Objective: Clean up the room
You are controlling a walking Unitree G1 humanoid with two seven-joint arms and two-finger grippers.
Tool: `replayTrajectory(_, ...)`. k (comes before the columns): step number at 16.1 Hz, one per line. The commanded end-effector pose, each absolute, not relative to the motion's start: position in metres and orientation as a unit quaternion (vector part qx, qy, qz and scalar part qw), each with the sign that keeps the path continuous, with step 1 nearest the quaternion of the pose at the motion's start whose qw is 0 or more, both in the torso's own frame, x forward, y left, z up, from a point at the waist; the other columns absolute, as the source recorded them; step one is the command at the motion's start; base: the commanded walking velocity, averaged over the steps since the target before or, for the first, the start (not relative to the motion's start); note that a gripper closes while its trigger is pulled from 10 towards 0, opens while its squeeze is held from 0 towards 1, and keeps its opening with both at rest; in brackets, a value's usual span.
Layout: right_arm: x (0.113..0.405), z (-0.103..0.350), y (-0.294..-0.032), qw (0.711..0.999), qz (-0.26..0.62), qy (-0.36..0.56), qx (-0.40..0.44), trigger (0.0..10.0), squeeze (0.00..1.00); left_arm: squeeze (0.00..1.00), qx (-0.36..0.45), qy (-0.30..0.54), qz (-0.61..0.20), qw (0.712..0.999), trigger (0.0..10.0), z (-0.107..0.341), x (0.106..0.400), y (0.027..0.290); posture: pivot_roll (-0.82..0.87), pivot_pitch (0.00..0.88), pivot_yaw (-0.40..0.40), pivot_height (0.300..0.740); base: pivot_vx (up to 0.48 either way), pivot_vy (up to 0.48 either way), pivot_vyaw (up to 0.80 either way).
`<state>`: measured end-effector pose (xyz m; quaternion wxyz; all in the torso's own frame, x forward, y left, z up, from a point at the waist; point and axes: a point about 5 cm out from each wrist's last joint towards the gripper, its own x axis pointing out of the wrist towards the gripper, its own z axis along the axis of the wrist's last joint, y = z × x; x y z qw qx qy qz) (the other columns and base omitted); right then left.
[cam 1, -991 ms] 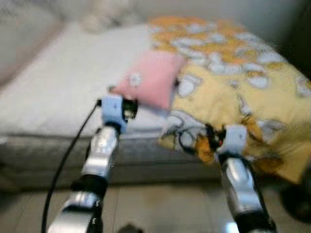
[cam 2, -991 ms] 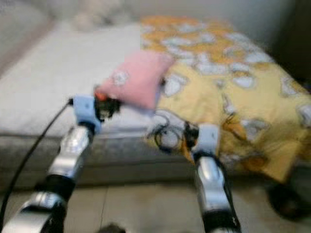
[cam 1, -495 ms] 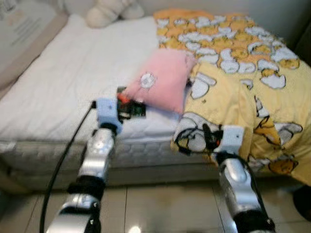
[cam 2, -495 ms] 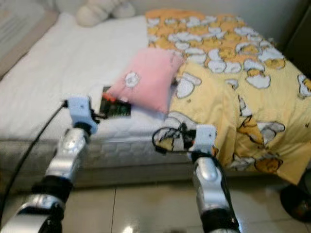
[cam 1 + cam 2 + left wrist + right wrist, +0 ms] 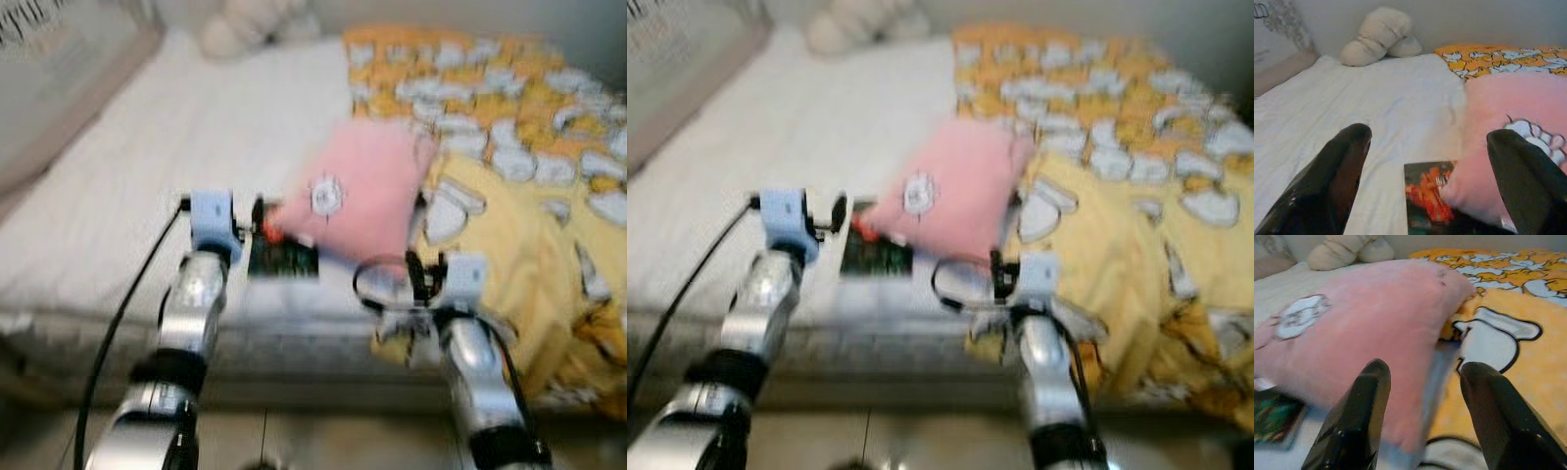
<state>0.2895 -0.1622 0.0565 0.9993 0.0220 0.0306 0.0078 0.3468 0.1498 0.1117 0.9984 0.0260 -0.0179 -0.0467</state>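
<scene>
White sheet covers the near and left part of a bed, whose pale mattress edge runs across the head views above a tiled floor. Yellow blanket, printed with white cartoon ducks, lies over the bed's right half and hangs down its front edge. At the head of the bed, against a plain grey wall, sits a cream plush toy. To the left a beige panel flanks the bed; dark marks near its top are too blurred to read.

Pink pillow lies near the middle of the bed, one side resting on the blanket, with a small white cartoon patch on its face. Its lower corner overlaps a dark book lying flat on the sheet; the cover is green and orange-red with some white lettering that cannot be read.

Both arms reach forward over the mattress edge. Left gripper hovers just before the book and the pillow's corner, its fingers spread wide apart. Right gripper sits close to the pillow where it meets the blanket, fingers apart, holding nothing. Head views are blurred.
</scene>
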Motion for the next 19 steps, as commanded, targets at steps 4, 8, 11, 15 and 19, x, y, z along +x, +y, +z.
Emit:
replayTrajectory(4, 0.295, 0.065, -0.179, 0.999, -0.028, 0.023, 0.019, 10.0, 1.00, 0.00, 0.023, -0.025, -0.055, 0.998, 10.0, 0.117, 0.352, 0.141, 0.04, 0.000, 0.017, 0.740, 0.480, 0.000, 0.00)
replayTrajectory(8, 0.300, 0.075, -0.196, 0.991, -0.087, 0.024, 0.101, 10.0, 1.00, 0.00, 0.016, -0.021, -0.114, 0.993, 10.0, 0.124, 0.359, 0.132, 0.03, 0.000, 0.016, 0.740, 0.480, 0.000, 0.00)
replayTrajectory(11, 0.304, 0.073, -0.205, 0.987, -0.083, 0.064, 0.124, 10.0, 1.00, 0.00, 0.038, 0.017, -0.112, 0.993, 10.0, 0.125, 0.371, 0.133, 0.02, 0.000, 0.020, 0.740, 0.480, 0.000, 0.00)
replayTrajectory(15, 0.313, 0.068, -0.219, 0.969, -0.064, 0.137, 0.197, 10.0, 0.00, 0.00, 0.016, 0.168, -0.148, 0.974, 10.0, 0.116, 0.385, 0.127, -0.01, 0.000, 0.024, 0.740, 0.095, 0.000, 0.00)
replayTrajectory(19, 0.319, 0.073, -0.213, 0.964, -0.015, 0.153, 0.215, 10.0, 0.00, 0.00, -0.024, 0.224, -0.187, 0.956, 10.0, 0.117, 0.387, 0.116, -0.07, 0.000, 0.064, 0.740, 0.000, 0.000, 0.00)
